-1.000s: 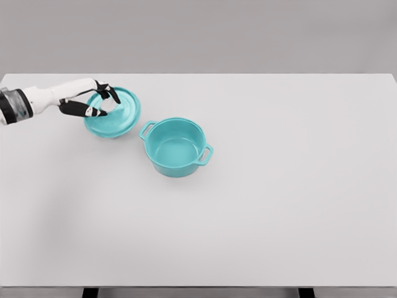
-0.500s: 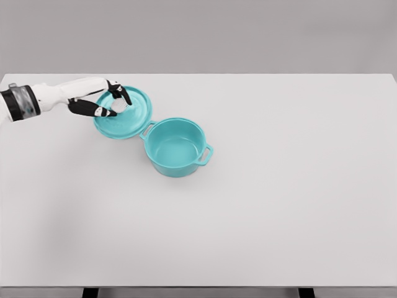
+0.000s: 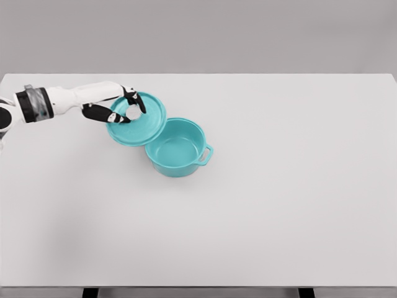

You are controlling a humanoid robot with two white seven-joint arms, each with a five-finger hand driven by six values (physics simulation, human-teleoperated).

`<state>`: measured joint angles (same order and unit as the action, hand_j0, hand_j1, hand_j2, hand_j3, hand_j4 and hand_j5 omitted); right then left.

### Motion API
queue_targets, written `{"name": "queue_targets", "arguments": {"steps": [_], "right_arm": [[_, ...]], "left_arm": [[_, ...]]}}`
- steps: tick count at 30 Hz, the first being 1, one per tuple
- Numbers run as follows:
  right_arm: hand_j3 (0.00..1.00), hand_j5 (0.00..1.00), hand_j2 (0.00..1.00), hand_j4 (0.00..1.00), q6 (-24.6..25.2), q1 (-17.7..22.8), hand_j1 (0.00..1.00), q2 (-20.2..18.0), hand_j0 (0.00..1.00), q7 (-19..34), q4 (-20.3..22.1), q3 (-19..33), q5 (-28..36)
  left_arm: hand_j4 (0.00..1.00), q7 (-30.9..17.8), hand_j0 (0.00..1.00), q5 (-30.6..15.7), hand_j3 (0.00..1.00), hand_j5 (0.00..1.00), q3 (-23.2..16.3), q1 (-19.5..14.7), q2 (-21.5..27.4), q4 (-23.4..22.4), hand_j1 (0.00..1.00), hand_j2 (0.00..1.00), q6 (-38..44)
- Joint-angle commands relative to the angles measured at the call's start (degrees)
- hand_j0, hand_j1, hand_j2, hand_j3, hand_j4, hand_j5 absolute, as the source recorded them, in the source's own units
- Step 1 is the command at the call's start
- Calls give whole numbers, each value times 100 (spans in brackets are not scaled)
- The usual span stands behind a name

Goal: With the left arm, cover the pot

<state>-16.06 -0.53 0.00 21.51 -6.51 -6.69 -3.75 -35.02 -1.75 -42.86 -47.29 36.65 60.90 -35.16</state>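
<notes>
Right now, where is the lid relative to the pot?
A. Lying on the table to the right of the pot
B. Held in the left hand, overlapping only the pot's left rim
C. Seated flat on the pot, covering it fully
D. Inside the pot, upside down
B: the left hand grips the lid, which overlaps the left rim of the pot while most of the pot's inside shows open.
</notes>
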Motion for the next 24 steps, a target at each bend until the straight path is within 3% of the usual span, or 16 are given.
{"name": "queue_targets", "arguments": {"steps": [1,8,24], "right_arm": [[100,100,100,100,-3,0,100,0,100,2,0,1,-3],[100,100,100,100,-3,0,100,0,100,2,0,1,-3],[100,100,100,100,-3,0,100,0,100,2,0,1,-3]], "left_arm": [[56,2,56,-19,56,56,-21,9,-26,45,56,56,16],[56,2,56,34,56,56,-284,-9,-140,168,56,56,16],[56,2,56,210,56,56,-407,-17,-475,353,56,56,16]]}}
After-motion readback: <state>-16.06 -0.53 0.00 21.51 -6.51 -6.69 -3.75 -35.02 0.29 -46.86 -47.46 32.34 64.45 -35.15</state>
